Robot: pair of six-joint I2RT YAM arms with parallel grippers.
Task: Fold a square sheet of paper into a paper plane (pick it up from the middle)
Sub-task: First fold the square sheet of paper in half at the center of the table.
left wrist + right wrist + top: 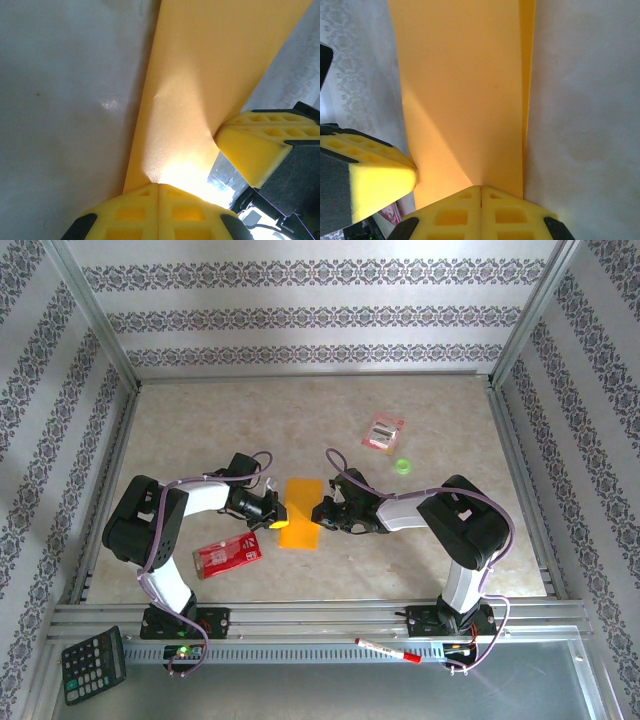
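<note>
The square sheet of paper is orange-yellow and folded into a long narrow strip. It is held just above the table between both arms. My left gripper is shut on the strip's left edge, its yellow fingertips pressed together on the paper. My right gripper is shut on the opposite edge, and its pads pinch the paper as well. Each wrist view shows the other gripper's yellow finger at the far edge, the right one's finger and the left one's finger.
A red rectangular packet lies near the left arm's base. A pink-and-white packet and a small green object lie further back on the right. A calculator and a red marker rest at the front rail.
</note>
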